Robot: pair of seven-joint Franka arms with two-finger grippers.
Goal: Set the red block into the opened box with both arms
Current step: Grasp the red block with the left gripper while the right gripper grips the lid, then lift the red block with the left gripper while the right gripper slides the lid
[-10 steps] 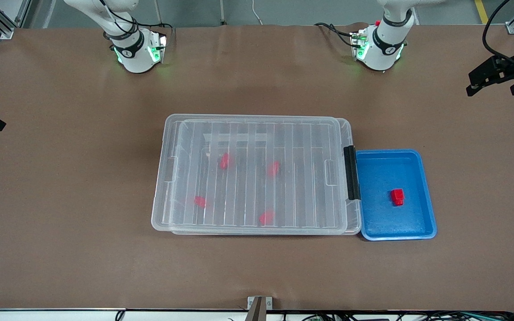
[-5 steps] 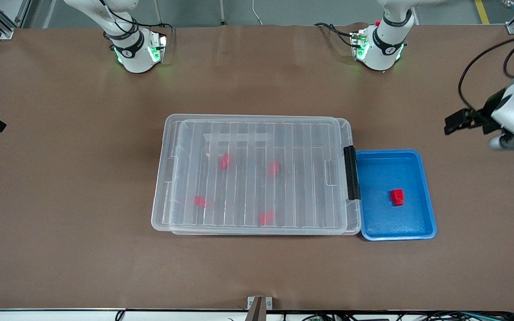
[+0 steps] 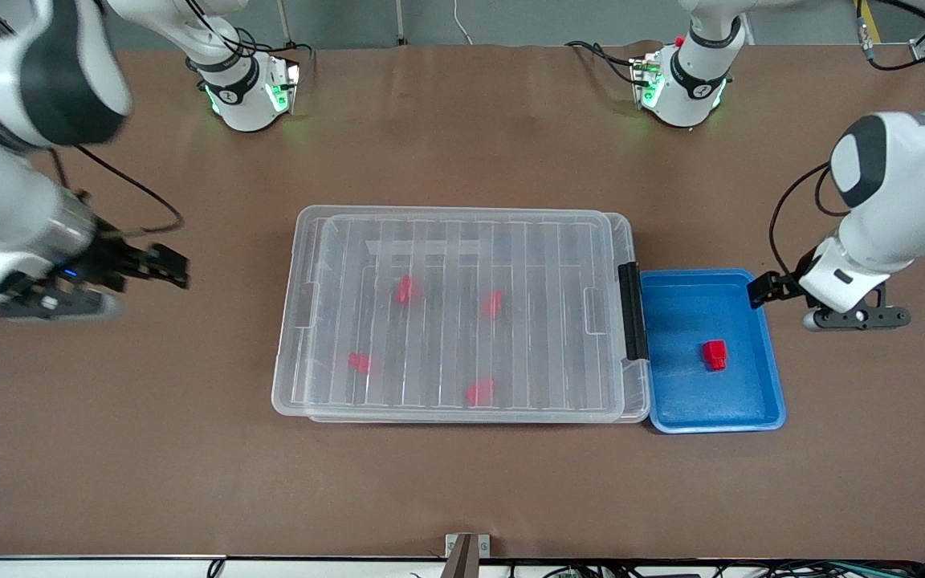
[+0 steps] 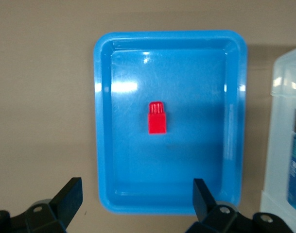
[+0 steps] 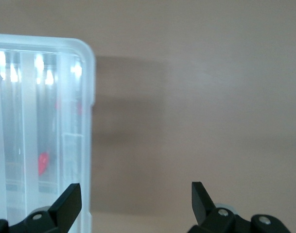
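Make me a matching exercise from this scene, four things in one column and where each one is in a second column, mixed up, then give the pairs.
Things:
1. red block
2. clear box
3. left gripper
4. right gripper

Places:
A. over bare table toward the right arm's end, open
B. in the blue tray
C. mid-table, lid on, four red blocks inside
D. over the blue tray's edge, open

Pairs: 1-B, 2-C, 3-D, 4-A

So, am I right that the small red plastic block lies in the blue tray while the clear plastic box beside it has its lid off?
Not quite: the small red plastic block does lie in the blue tray, but the clear plastic box beside it has its ribbed lid on, as the front view shows.
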